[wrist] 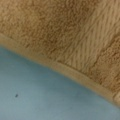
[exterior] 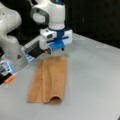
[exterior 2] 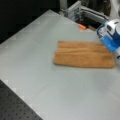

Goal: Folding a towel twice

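One towel (exterior: 48,80), folded into a long narrow strip, flat on the grey table (exterior: 95,82), just below the gripper (exterior: 57,47) in a front view. The gripper sits over the strip's far short end; its fingers are spread. In a front view the towel (exterior 2: 83,57) lies to the left of the blue-white gripper (exterior 2: 111,37), which is cut by the frame edge. Only the wrist view shows the pale woven stripe (wrist: 95,37) and hemmed edge against the table (wrist: 37,95); gripper not visible there. One orange object (exterior 2: 81,26) beyond the towel, near the frame rail. No readable writing.
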